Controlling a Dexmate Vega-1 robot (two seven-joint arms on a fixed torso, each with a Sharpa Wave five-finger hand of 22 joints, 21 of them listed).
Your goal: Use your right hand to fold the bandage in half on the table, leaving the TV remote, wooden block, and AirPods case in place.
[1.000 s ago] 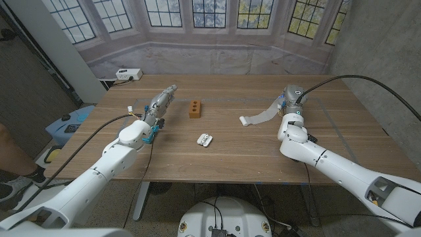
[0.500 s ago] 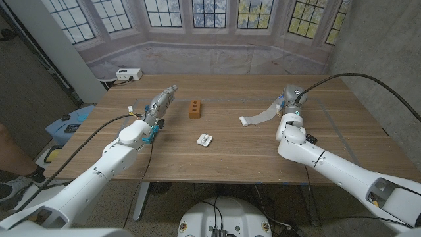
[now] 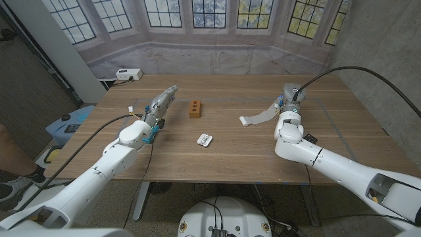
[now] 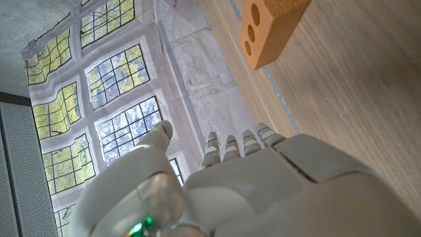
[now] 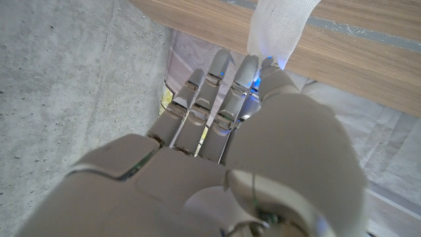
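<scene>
Not much changed from a second earlier: the right hand (image 3: 287, 97) had crept a touch toward the back of the counter (image 3: 230, 158) and its forearm had swung a bit, while the bandage (image 3: 260, 116), wooden block (image 3: 195, 108) and AirPods case (image 3: 204, 139) all sat where they had been. The bandage was a pale grey strip lying on the right half of the counter, one end curled near the middle and the other end lifted up at the right hand. In the right wrist view the fingers (image 5: 223, 99) were stretched out close together with the thumb brought in against the bandage's (image 5: 279, 26) end, so it looked pinched there. The left hand (image 3: 160, 103) hung over the counter's left part, near the block but apart from it, fingers straight and side by side, holding nothing. The AirPods case sat open, nearer the front edge than the block. The counter was brown wood planks. Behind it hung a backdrop printed with leaded bay windows (image 3: 217, 13), grey walls stood on both sides, and a white power strip (image 3: 129, 74) sat past the far left corner.
</scene>
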